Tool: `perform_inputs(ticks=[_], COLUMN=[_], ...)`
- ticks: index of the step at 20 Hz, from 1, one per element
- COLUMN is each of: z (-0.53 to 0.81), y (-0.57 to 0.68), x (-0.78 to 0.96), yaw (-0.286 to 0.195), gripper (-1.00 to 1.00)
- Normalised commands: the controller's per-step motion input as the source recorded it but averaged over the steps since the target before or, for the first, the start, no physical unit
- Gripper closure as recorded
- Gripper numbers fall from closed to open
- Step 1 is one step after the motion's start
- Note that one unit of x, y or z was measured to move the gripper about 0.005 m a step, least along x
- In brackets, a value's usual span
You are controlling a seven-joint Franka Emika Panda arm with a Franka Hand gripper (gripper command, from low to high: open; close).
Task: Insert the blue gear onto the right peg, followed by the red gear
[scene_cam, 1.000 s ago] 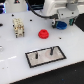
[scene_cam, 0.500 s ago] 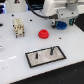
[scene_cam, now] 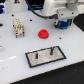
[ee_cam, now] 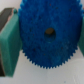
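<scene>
Exterior view: arm up at far right, blue gear in its grip.

Near to far: 1 grey black-framed plate (scene_cam: 45,56) w/ 2 upright pegs, the right peg (scene_cam: 51,50) bare; 1 red gear (scene_cam: 44,34) flat on the white table (scene_cam: 15,55), well apart from plate; gripper (scene_cam: 63,23) hangs pointing down above far edge, clamped on 1 blue gear (ee_cam: 47,34), seemingly teal pads (ee_cam: 10,45) at both sides of its rim.

small beige block (scene_cam: 18,27) upright on white table (scene_cam: 12,57).
</scene>
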Motion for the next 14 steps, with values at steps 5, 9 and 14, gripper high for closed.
perform_inputs(ticks=[5, 9, 14], z=[0.51, 0.63, 0.58], y=[-0.13, -0.25, -0.29], x=[0.24, 0.47, 0.54], yaw=[0.000, 0.000, 0.000], gripper=[1.00, 1.00, 1.00])
